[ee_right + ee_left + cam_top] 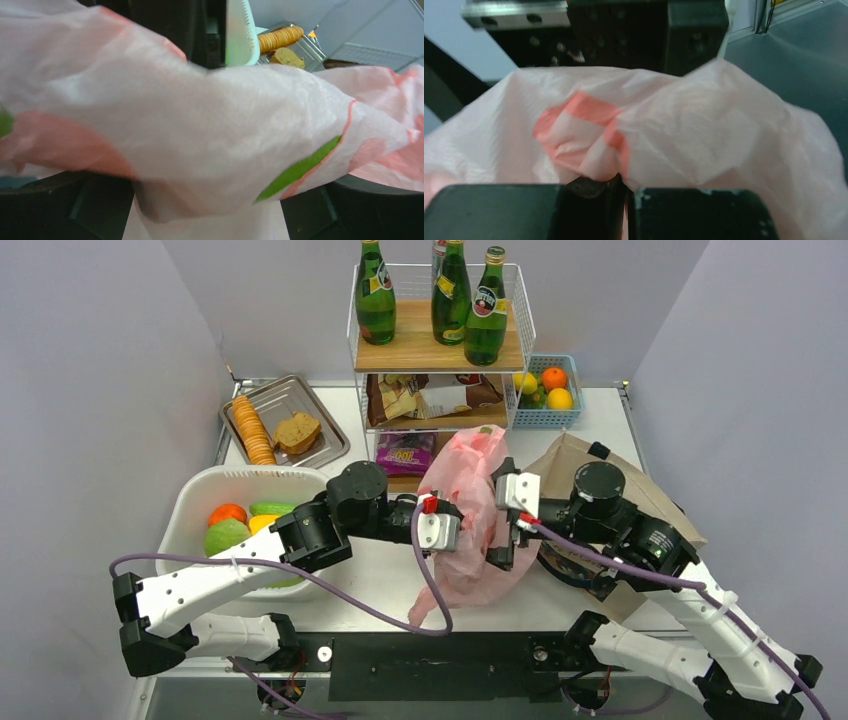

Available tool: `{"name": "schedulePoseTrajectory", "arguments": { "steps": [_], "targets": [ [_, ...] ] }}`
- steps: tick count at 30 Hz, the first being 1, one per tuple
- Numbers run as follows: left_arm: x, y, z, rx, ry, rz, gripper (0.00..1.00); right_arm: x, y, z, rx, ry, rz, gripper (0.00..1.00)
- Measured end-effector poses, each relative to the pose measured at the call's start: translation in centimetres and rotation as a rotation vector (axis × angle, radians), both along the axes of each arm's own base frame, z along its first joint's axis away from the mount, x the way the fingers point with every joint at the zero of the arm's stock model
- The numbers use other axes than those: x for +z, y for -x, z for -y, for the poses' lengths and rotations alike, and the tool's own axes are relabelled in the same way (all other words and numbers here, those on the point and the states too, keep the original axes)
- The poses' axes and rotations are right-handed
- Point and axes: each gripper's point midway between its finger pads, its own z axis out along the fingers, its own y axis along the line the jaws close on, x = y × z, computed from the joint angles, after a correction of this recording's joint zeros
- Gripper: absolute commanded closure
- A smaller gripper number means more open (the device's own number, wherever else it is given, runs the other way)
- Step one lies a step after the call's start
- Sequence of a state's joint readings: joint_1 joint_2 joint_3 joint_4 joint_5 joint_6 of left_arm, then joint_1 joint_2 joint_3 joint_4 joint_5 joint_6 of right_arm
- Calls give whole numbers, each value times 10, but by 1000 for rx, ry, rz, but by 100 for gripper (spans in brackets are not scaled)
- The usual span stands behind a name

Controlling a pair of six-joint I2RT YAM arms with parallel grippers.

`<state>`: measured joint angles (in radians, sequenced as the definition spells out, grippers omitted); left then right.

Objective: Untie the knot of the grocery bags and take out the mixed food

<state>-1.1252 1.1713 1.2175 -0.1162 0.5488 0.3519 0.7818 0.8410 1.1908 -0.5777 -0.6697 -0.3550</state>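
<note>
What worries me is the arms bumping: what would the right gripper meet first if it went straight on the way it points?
The pink bag, draped across the open right gripper. The left gripper, shut on that bag, seems to lie just beyond, though depth is unclear.

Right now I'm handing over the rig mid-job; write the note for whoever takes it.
Left gripper: shut, pinching the thin pink plastic grocery bag.
Right gripper: open, with bag film lying loose between its jaws.
Bag: mid-table between the two grippers, beside the brown paper bag.
Done: one side of the bag is held.
Knot: there is a bunched pink fold near the left fingers; cannot tell whether it is tied.
Left: free the handles and lift out the food, which is hidden inside the bag.
</note>
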Motion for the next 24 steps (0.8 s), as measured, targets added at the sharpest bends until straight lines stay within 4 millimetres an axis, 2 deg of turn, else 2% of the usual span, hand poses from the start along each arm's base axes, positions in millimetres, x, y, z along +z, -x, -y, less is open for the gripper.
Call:
{"name": "schedulePoseTrajectory", "arguments": {
  "steps": [2, 4, 6, 9, 10, 12, 13, 15, 18, 21, 23, 24],
  "targets": [
    [5, 6, 2, -30, 7, 16, 100, -3, 6, -7, 40, 23, 39, 16],
    [10, 10, 3, -54, 11, 32, 100, -8, 12, -14, 82, 55, 89, 44],
    [16, 11, 4, -71, 18, 56, 100, -11, 16, -18, 105, 79, 129, 62],
    [21, 11, 2, -71, 23, 93, 99, -14, 14, -18, 98, 103, 149, 80],
    [22, 10, 0, -65, 22, 104, 96, -17, 14, -17, 95, 114, 150, 90],
    [24, 6, -6, -36, 12, 126, 78, -20, 12, -12, 75, 130, 144, 100],
    [27, 4, -10, -14, 9, 136, 62, -19, 10, -10, 60, 130, 142, 100],
    [35, 0, -23, 22, 2, 159, 49, -25, 3, 3, -1, 150, 114, 100],
    [54, -4, -58, 92, -11, 185, 42, -21, -18, 24, -141, 131, 74, 100],
    [72, -24, -90, 207, -6, 205, 39, -14, -33, 44, -268, 87, 23, 100],
    [80, -35, -103, 268, -1, 216, 37, -12, -38, 49, -320, 57, -30, 100],
    [84, -35, -102, 271, 5, 221, 37, -9, -39, 50, -340, 29, -68, 100]
  ]
}}
